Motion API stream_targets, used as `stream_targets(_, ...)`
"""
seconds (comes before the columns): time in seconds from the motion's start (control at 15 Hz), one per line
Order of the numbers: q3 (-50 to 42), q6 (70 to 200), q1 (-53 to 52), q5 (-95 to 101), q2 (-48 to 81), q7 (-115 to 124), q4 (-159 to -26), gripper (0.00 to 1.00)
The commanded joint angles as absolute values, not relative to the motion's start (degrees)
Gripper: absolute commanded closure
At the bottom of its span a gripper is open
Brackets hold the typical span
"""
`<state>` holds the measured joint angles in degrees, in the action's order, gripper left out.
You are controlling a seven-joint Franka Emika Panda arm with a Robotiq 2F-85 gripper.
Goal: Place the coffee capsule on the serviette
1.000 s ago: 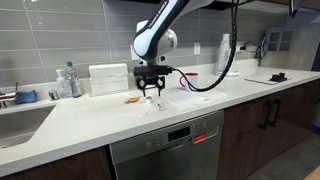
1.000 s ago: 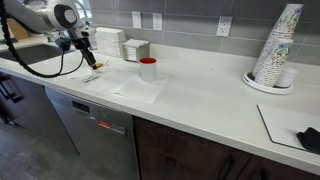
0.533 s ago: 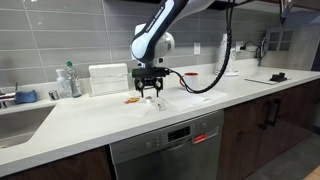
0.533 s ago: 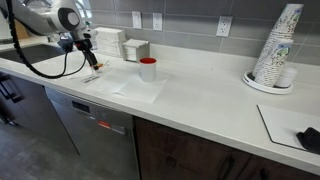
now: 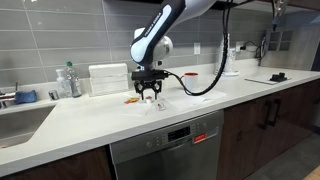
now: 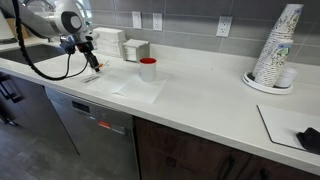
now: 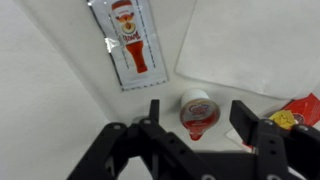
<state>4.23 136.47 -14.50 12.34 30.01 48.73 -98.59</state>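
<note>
Where fingers (image 7: 244,119) flank it, coffee capsule (image 7: 197,108) lid-up

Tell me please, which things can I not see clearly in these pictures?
Coffee capsule: in the second exterior view, too small or hidden by the gripper.
Red-yellow item: cut off by the wrist view's right edge.
Sachet print: blurred in the wrist view.

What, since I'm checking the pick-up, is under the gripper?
The coffee capsule sits on the counter below the open gripper, between its fingers, not yet on the serviette. In the second exterior view it cannot be made out.
</note>
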Motion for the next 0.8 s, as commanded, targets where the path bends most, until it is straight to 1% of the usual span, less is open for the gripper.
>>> stream_targets(0.0, 3.1, 136.5, -15.6, 10.6, 31.9, 46.3, -96.8, 0.25)
stream_targets(0.13, 3.1, 136.2, -15.6, 10.4, 32.2, 45.9, -96.5, 0.31)
stream_targets(0.2, 3.1, 135.9, -15.6, 10.2, 32.3, 45.6, -96.4, 0.36)
stream_targets(0.27, 3.0, 135.9, -15.7, 10.3, 32.5, 45.4, -96.3, 0.37)
stream_targets(0.33, 2.9, 135.9, -15.8, 10.3, 32.6, 45.4, -96.2, 0.44)
stream_targets(0.4, 2.9, 135.9, -15.8, 10.3, 32.6, 45.3, -96.3, 0.42)
stream_targets(0.47, 2.8, 135.8, -15.9, 10.4, 32.5, 45.3, -96.3, 0.45)
stream_targets(0.6, 2.6, 135.5, -16.0, 10.4, 32.3, 45.3, -96.4, 0.48)
stream_targets(0.67, 2.5, 135.7, -16.1, 10.6, 32.0, 45.3, -96.6, 0.54)
stream_targets(0.73, 2.5, 135.8, -16.2, 10.6, 31.8, 45.3, -96.7, 0.57)
